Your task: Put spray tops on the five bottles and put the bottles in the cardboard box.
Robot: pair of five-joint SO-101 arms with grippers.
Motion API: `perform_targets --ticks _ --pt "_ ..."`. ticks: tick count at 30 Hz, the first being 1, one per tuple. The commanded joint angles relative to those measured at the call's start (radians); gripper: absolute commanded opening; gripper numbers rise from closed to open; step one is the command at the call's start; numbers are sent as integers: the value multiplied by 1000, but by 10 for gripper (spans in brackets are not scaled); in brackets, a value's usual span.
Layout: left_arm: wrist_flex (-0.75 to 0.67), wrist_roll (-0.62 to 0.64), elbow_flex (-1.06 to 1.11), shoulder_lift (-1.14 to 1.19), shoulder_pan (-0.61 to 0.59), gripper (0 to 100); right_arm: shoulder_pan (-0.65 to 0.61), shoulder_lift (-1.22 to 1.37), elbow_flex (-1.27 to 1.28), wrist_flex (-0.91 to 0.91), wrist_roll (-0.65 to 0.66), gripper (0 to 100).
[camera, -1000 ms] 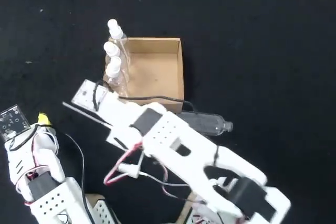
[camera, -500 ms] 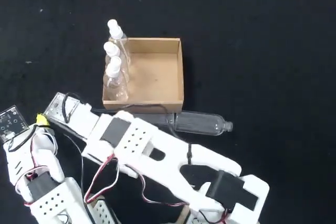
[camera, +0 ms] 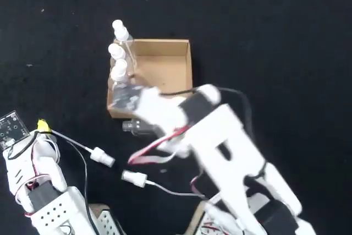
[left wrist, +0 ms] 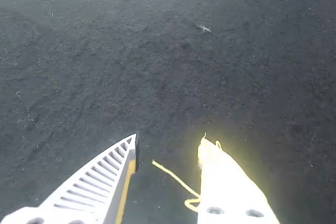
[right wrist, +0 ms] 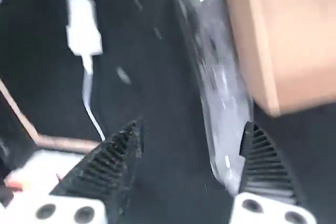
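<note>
Nearest the arms and well short of the cardboard box (camera: 165,70), two loose spray tops (camera: 102,157) lie on the black table (camera: 286,53). Their thin tubes trail out, and there is bare cloth around each. The left gripper (left wrist: 168,142) hangs over bare table off to the box's near-left side, jaws apart.

Closer to the box, a clear bottle (right wrist: 218,93) lies on its side along the near wall, just beside it; whether the two touch I cannot tell. The right gripper (right wrist: 191,127) sits at the box's near-right corner with its jaws wide apart. One finger is just beside the bottle's end, and the jaws are not clamped on it.

Three capped bottles (camera: 119,72) stand in a row along the box's left wall, and bare cardboard floor shows across the rest of the box. Black table stretches wide beyond the box and to its right.
</note>
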Motion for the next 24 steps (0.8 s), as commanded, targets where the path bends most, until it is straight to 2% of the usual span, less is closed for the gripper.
perform_targets --ticks 1,5,11,17,24 --pt "-25 12 -5 2 -10 73 227 -47 -2 5 150 272" --pt "-25 12 -4 2 -10 73 351 -56 134 -77 282 275" --pt "-25 12 -4 2 -10 73 450 -56 311 -255 453 277" --pt "-25 12 -2 2 -5 73 457 -53 427 -430 468 365" --pt "-25 12 -2 2 -4 73 390 -48 573 -588 468 364"
